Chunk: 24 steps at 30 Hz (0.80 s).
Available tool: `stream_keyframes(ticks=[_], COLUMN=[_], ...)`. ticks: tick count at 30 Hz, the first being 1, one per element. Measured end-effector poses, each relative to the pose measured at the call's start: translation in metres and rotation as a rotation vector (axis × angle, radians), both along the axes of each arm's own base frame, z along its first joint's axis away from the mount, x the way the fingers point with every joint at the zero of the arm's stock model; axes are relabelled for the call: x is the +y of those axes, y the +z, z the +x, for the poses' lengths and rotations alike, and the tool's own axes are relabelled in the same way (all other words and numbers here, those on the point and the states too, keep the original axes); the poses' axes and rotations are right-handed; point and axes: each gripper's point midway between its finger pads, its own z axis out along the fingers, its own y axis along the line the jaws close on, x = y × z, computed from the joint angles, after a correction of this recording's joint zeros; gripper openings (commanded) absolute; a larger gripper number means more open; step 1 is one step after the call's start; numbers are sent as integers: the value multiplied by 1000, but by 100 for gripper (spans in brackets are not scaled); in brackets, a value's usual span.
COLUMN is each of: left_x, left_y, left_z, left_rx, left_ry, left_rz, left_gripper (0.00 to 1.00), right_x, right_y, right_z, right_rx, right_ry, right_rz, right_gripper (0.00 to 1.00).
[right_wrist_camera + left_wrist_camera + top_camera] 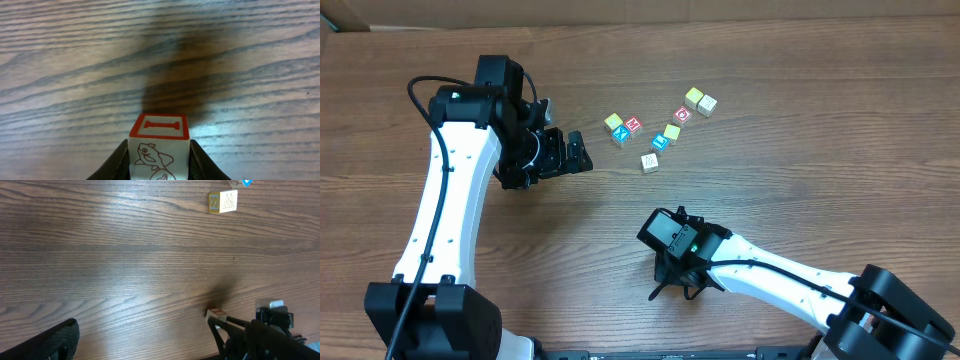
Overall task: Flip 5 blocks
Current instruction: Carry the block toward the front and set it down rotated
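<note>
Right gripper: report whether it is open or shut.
The right gripper is shut on a block: in its wrist view both fingers press the block's opposite sides.

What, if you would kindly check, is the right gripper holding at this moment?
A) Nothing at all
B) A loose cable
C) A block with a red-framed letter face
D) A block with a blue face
C: the right wrist view shows the block, its red-framed letter face on top and a red line drawing on its side, clamped in the right gripper.
</note>
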Motion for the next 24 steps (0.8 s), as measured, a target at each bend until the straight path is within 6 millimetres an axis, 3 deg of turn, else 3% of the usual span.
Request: stream_keyframes(ticks=[6, 24], left_x=[0, 0], left_y=[0, 0], left_z=[0, 0], left_rx=[0, 0], left_ry=[0, 0], left_rz=[0, 0], left_gripper=[100, 100], right_x=[-2, -3], right_y=[-2, -2], right_z=[5, 8], right_rx=[-27, -42], right_ry=[-5, -8], right_rz=[-16, -24], right_gripper=[17, 55])
